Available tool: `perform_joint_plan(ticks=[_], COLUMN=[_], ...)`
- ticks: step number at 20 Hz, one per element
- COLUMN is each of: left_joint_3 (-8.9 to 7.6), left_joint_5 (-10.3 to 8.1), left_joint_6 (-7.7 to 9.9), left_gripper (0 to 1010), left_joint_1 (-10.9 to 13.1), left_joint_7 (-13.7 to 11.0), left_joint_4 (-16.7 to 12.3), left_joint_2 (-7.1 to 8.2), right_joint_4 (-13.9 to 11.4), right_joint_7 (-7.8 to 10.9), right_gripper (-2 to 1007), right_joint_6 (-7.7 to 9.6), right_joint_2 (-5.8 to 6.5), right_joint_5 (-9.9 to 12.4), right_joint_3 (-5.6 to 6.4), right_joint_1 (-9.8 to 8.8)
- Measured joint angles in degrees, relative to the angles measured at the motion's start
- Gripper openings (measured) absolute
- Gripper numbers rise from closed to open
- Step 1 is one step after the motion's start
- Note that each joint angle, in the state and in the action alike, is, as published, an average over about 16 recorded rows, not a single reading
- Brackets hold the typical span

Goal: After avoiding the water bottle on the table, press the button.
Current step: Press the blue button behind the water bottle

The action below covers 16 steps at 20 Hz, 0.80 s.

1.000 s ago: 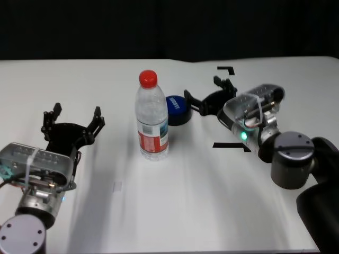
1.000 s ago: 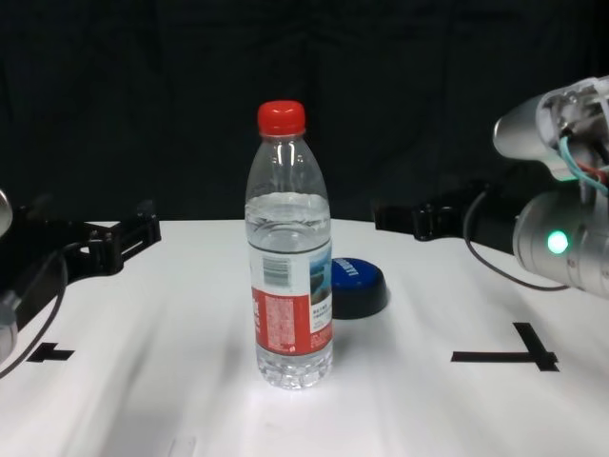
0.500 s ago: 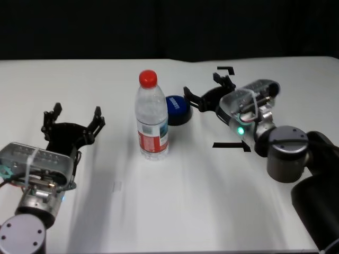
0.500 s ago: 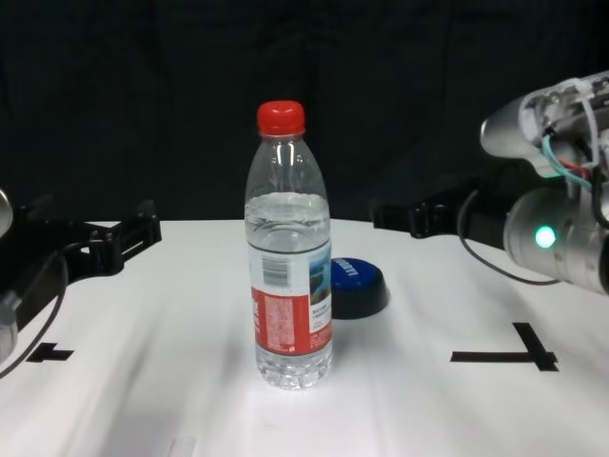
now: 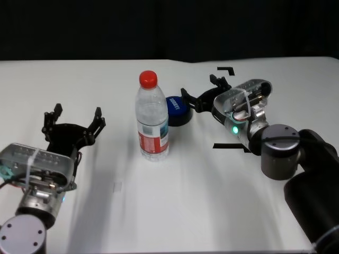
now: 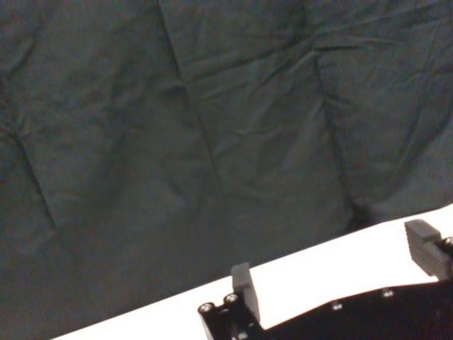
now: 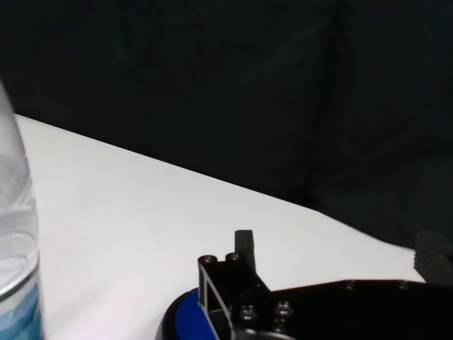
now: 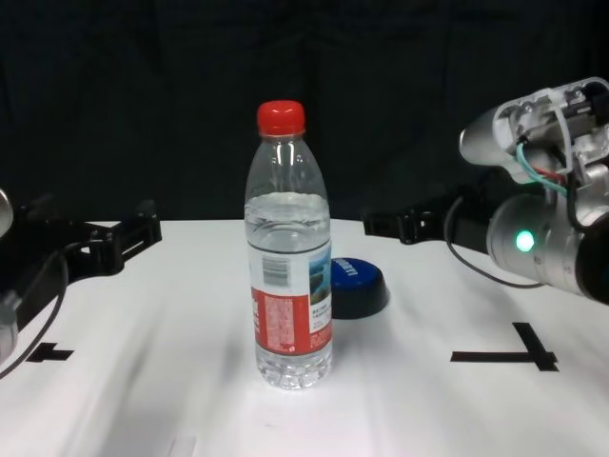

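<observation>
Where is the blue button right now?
In the head view the button sits near the table's middle, just behind and to the right of the water bottle, with the open right gripper close on its right.

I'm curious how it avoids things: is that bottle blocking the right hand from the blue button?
No. The right hand comes at the button from its right side; the bottle stands on the button's other side, toward the front.

the right gripper (image 5: 203,90) sits right of centre in the head view, fingers spread apart, forearm running down toward the lower right corner. the left gripper (image 5: 73,117) rests at middle left, fingers splayed wide.
</observation>
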Motion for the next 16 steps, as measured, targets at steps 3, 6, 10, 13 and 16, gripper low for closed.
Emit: perform_joint_plan(ticks=[3,6,10,13,16], left_joint_3=[0.00,0.00,0.00,0.00,0.00], left_joint_5=[0.00,0.00,0.00,0.00,0.00], left_joint_6=[0.00,0.00,0.00,0.00,0.00], left_gripper=[1003,1003,1003,1003,1003], left_joint_1=[0.0,0.0,0.0,0.0,0.0], left_joint_7=[0.0,0.0,0.0,0.0,0.0], left_joint_4=[0.0,0.0,0.0,0.0,0.0], left_joint_2=[0.00,0.00,0.00,0.00,0.00], right_joint_4=[1.3,2.4,4.1,5.3,6.4], right_joint_7=[-0.15,-0.33,-0.55,-0.69,-0.81], right_gripper=[1003,1003,1003,1003,1003], right_joint_6=[-0.19,-0.36,-0.64,-0.81,-0.90], right_joint_2=[-0.40,-0.79,-1.35,-1.78,-2.18], right_joint_5=[-0.3,-0.7,-1.1,-1.4,-1.7], right_joint_3=[-0.05,-0.08,-0.08,-0.08,-0.09], right_joint_1=[0.65,1.25,2.09,2.70,3.28])
